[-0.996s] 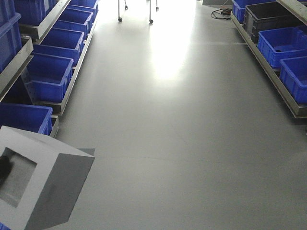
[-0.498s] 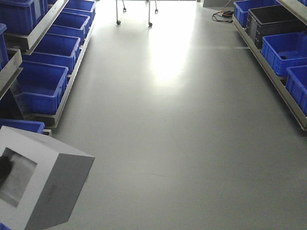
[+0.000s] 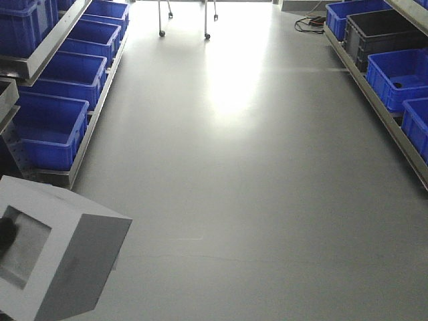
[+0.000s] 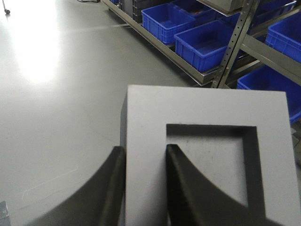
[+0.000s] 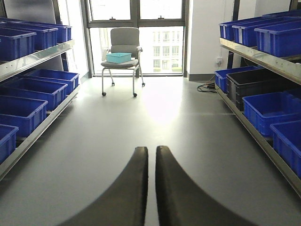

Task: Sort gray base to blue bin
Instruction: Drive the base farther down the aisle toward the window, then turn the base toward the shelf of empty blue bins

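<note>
The gray base (image 3: 80,267) hangs at the lower left of the front view, its square recess turned towards the left. In the left wrist view the gray base (image 4: 207,113) fills the lower right. My left gripper (image 4: 145,148) is shut on one wall of it, with one finger outside and the other inside the recess. A dark fingertip (image 3: 7,234) shows in the recess in the front view. Blue bins (image 3: 50,127) line the left rack, and more blue bins (image 3: 401,70) stand on the right rack. My right gripper (image 5: 151,148) is shut on nothing, above the floor.
Metal racks run along both sides of a grey floor aisle. A black bin (image 3: 381,27) sits among the blue ones at the far right, with cables (image 3: 311,20) beside it. A chair (image 5: 121,52) carrying a teal tray (image 5: 117,57) stands by the window at the aisle's end.
The view has travelled along the aisle: the left bins slid down and left, and the nearest one left the frame. The gray base stays in the same grip.
</note>
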Robot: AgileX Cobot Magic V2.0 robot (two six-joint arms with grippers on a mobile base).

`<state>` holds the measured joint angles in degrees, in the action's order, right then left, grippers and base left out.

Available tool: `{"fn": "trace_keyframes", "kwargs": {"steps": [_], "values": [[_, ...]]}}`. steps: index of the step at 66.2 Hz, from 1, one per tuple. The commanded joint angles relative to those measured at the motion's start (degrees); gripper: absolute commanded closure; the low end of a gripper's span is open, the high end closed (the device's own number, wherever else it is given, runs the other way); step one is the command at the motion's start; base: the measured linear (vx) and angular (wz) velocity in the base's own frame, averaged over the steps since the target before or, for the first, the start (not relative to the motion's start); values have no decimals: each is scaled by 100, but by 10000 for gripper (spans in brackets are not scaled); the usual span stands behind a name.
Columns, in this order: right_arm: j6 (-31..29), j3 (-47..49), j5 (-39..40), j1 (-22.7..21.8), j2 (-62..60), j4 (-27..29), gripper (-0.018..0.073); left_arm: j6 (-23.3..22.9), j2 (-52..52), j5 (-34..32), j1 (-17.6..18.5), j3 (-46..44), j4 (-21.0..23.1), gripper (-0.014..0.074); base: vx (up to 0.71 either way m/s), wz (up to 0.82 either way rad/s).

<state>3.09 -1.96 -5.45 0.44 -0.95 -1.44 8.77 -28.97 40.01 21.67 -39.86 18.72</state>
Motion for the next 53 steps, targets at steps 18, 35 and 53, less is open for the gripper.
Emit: {"fn": "trace_keyframes", "kwargs": {"steps": [18,35,53], "values": [[-38,22,453,-21,-51,-37,563,-27,-14,-563,43,-163,171,602,5,-4],[-38,22,453,-21,-51,-37,563,-27,-14,-563,43,-163,171,602,5,10],[-38,22,453,-21,-51,-37,563,-27,-14,-563,43,-163,171,602,10,39]]}}
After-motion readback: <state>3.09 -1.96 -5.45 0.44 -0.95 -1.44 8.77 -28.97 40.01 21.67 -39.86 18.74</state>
